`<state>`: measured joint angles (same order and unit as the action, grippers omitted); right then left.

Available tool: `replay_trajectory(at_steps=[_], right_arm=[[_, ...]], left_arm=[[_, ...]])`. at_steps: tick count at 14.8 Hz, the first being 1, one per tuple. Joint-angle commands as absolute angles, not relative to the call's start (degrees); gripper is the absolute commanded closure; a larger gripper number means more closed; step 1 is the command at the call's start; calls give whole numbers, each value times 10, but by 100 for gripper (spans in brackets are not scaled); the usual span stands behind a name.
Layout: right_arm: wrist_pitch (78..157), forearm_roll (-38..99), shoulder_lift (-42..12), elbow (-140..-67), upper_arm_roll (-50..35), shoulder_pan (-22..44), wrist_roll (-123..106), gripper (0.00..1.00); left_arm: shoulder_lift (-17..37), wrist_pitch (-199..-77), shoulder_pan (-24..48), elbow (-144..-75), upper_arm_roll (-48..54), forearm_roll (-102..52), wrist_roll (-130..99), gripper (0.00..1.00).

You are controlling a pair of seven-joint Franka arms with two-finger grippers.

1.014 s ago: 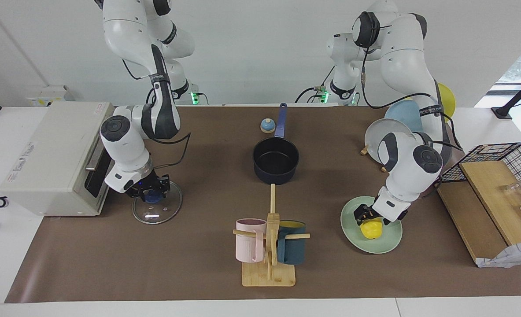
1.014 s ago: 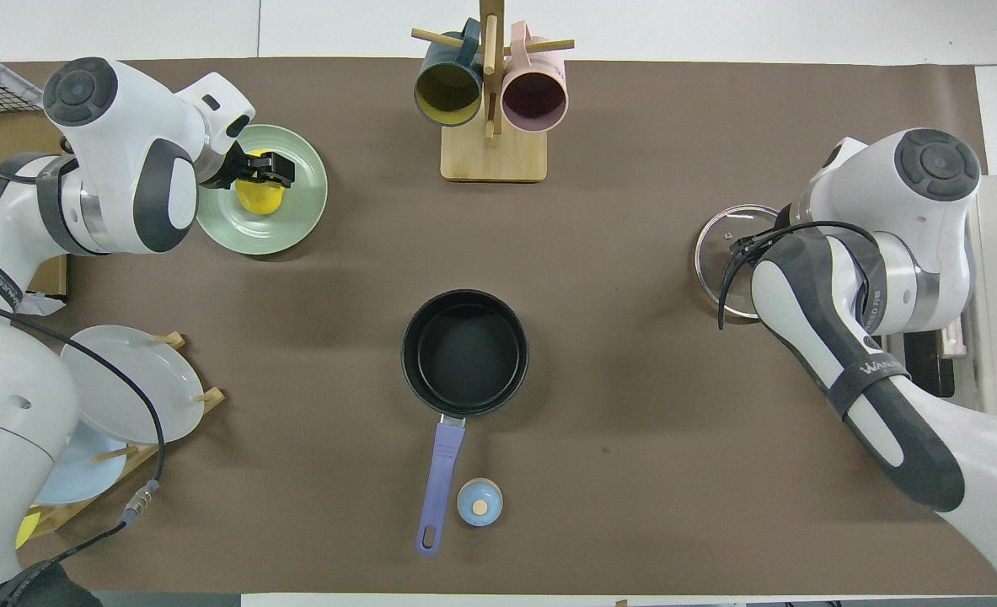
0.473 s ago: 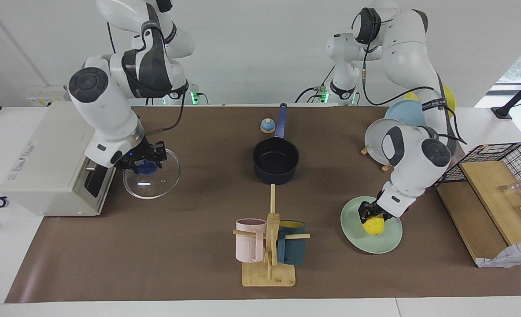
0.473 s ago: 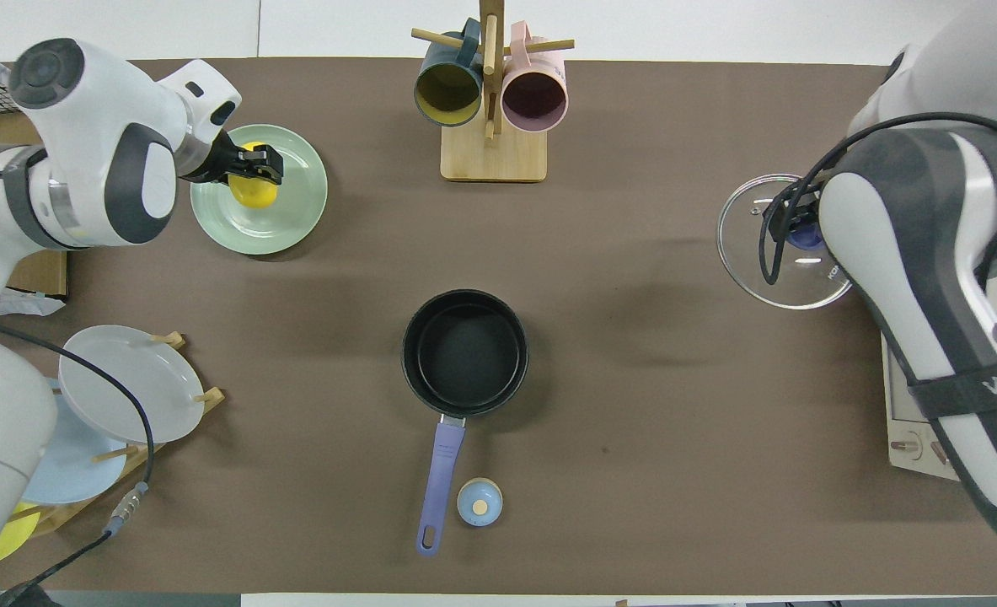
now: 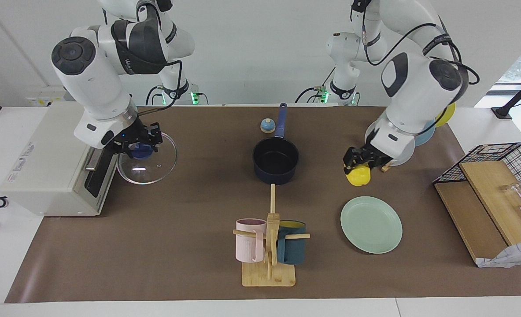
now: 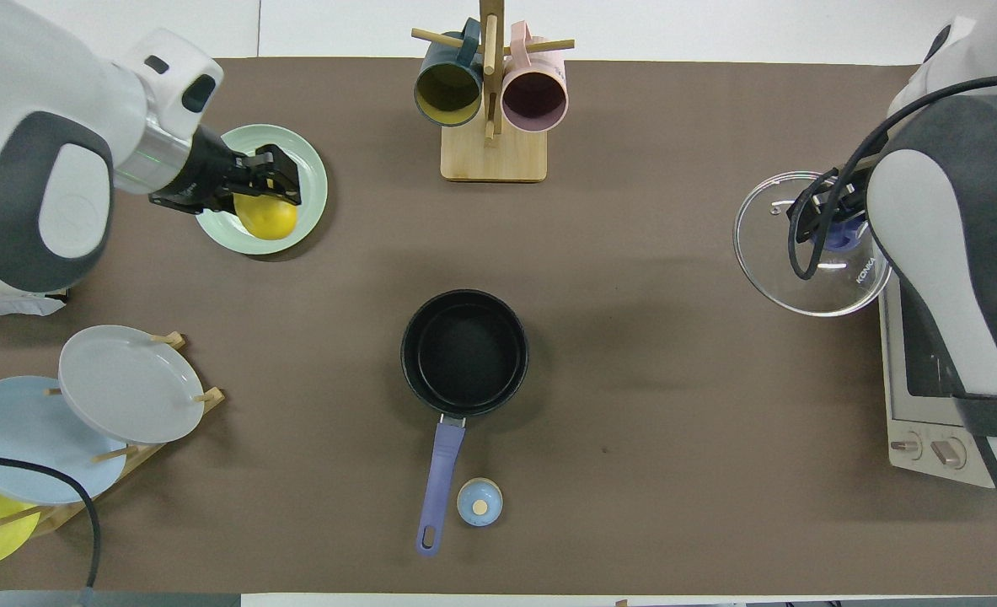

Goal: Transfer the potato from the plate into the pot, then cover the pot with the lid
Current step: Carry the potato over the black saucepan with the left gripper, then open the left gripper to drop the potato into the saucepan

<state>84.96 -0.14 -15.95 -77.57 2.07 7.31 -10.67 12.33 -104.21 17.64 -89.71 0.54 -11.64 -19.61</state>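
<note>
My left gripper is shut on the yellow potato and holds it in the air above the mint-green plate; the overhead view shows the potato over the plate. My right gripper is shut on the blue knob of the glass lid and holds it in the air beside the toaster oven; it also shows in the overhead view. The navy pot stands empty at the table's middle, its blue handle toward the robots.
A mug rack with a pink and a teal mug stands farther from the robots than the pot. A small bell sits beside the pot handle. A plate rack holds upright plates. A toaster oven and a wire basket flank the table.
My left gripper has lifted the potato off the plate and raised it. My right gripper has lifted the lid by its knob off the table.
</note>
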Motion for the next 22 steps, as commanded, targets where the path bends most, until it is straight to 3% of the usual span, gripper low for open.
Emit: replay_trajectory(at_steps=[1,5,8,22], right_arm=[[844,10,-163,-764,12,69,-126,100],[844,10,-163,-764,12,69,-125,100],[845,10,-163,-764,12,69,-124,100],[846,11,-163,-764,11,69,-122,100]], left_arm=[[57,-1071,251,-1008,-5,-127,-263,100],[19,-1191,339,-1126,-5,-126,-315,100],[40,-1256,380,-1167,-5,-107,-351,100],[124,-1346,435,-1200,-6,-55,-410,100]])
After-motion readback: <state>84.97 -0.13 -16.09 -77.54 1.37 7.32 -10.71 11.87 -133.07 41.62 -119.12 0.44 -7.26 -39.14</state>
